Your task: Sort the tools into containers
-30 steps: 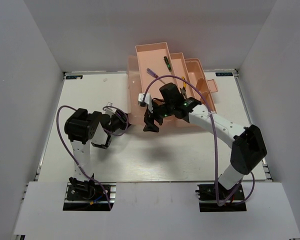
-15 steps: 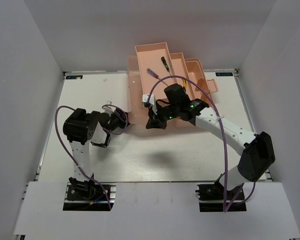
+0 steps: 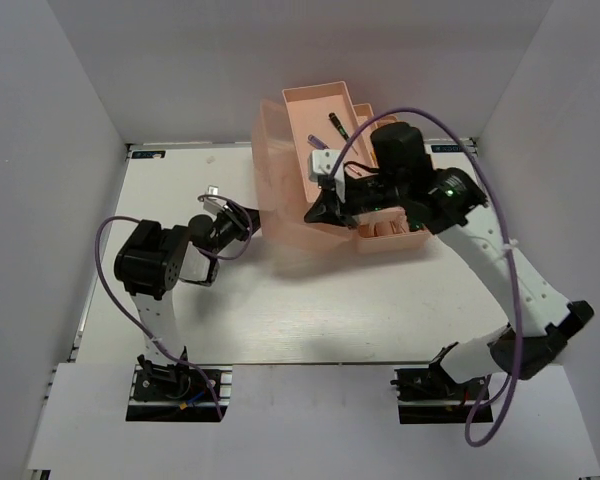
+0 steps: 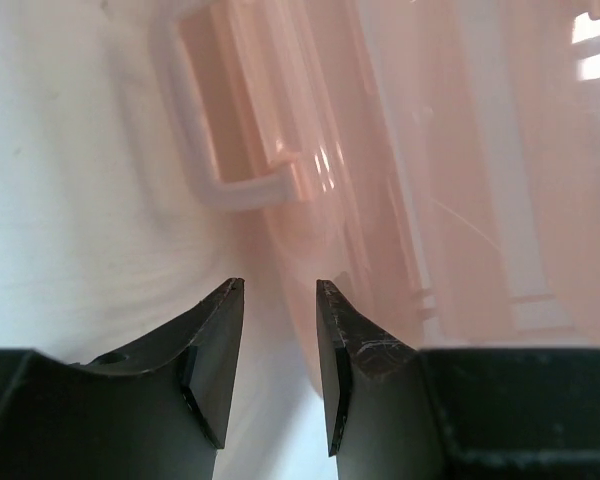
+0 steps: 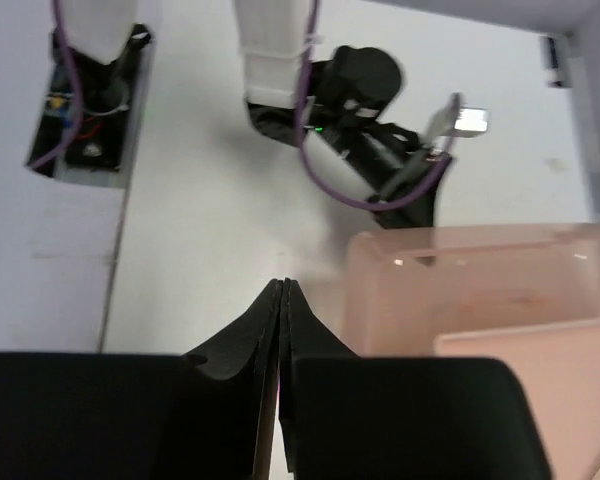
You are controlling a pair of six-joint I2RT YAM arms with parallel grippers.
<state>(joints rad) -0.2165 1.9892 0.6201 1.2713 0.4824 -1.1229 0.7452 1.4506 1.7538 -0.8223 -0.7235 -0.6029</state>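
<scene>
Likely the thin, light screwdriver (image 3: pixel 336 128) in the toolbox (image 3: pixel 280 205) needs a mid-handle pinch; right jaws are shut, left jaws narrowly apart.

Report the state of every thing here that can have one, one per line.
toolbox, open, trays fanned out
top tray, swung out, holding a tool
dark green screwdriver, lying in the top tray
left gripper, open, empty, facing the toolbox wall
right gripper, shut, empty
</scene>
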